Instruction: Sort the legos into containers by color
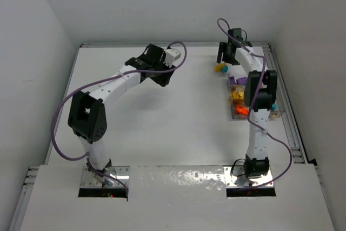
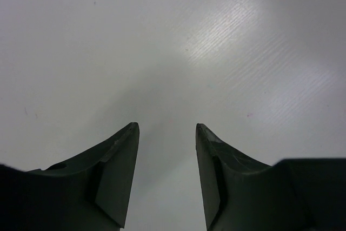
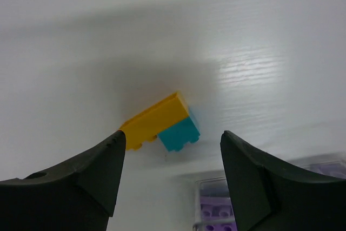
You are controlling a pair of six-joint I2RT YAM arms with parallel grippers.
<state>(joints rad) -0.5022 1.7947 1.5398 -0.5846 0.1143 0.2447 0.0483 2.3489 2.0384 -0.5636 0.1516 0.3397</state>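
White matte table [image 1: 162, 128], faintly ribbed where glare catches, boxed in by plain pale walls [image 1: 178, 4]. Near the far right corner, close to the far end of the container [image 1: 278, 113]: 1 small clump [image 3: 162, 123] of 2 joined legos, yellow brick [image 3: 151, 118] and teal brick [image 3: 181, 133], flat on bare surface, touching nothing else. Framed between the dark fingers [image 3: 81, 177] of the right gripper [image 3: 173, 136], parted wider than the clump, holding nothing, apparently hovering just above. Left gripper [image 2: 167, 128] parted too, less widely, empty, over bare table toward the far middle, well apart from every brick.

Inside the container, clear-walled and rectangular: purple pieces [image 1: 238, 81], yellow pieces [image 1: 236, 96] and orange pieces [image 1: 241, 111] in separate compartments, partly hidden behind the right arm [image 1: 258, 106]; exact count impossible to tell.

Handling, as a judgement: hard moulded plastic, very light, rigid, glossy and so rather slippery; crisp square edges, studs on 1 face. Likely to skate or spin on the smooth table if nudged by 1 finger first. Best taken across the 2 long flat sides of the yellow brick, fingers centred, low enough to catch walls rather than studs. Joint between the 2 colours probably firm enough to lift as 1, yet needing splitting before sorting; some risk of popping apart under an off-centre squeeze.
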